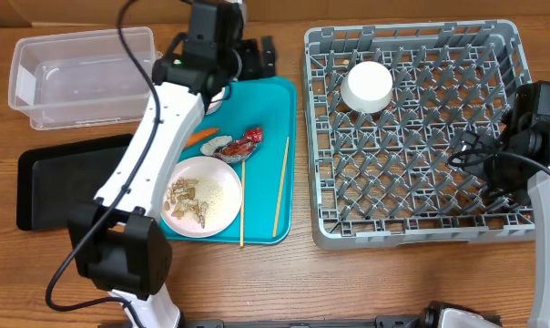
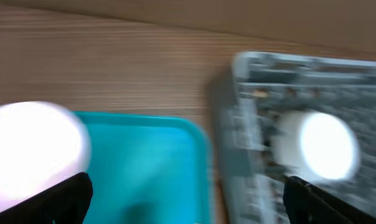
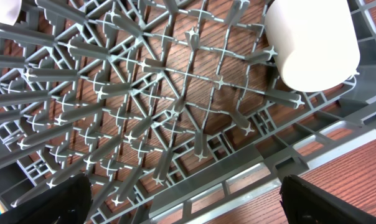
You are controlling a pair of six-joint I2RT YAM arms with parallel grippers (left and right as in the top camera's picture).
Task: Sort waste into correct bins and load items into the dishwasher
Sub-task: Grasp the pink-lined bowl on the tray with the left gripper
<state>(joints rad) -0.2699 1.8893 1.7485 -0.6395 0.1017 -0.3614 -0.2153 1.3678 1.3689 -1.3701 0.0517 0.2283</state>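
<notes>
You see a teal tray (image 1: 268,109), a grey lattice rack (image 1: 421,169), two white cups (image 1: 366,87), a shiny red wrapper (image 1: 250,138) and a black tray (image 1: 47,178).

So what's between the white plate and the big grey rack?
Two wooden chopsticks, lying on the teal tray; the overhead view shows it.

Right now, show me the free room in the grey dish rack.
The large grey plastic dish rack is bare across its middle and front left, beyond the small white cups near its far-left corner and at its front right. The flat teal tray beside it is crowded: white round plate, wooden chopsticks, wrappers.
</notes>
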